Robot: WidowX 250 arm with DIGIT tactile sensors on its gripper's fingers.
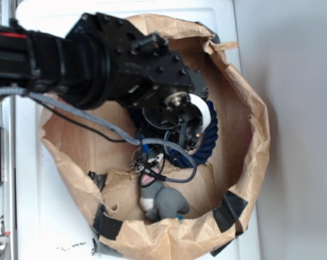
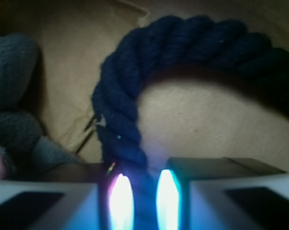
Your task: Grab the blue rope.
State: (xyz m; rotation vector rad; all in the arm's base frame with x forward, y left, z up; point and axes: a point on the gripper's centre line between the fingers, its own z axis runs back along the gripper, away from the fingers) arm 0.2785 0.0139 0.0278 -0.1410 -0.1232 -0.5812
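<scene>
Pinching the blue rope low in the wrist frame, the gripper is clenched around it. Soft, limp cord arches toward upper right; it probably sags, so this mid-length hold seems sensible.

Black arm reaching in from left, wrist bent down at scene centre. Grey braided cable trailing from forearm toward gripper. Wrist view: fingers drawn close together, narrow gap only, clamped either side of blue rope. Inner faces glowing bright.
</scene>
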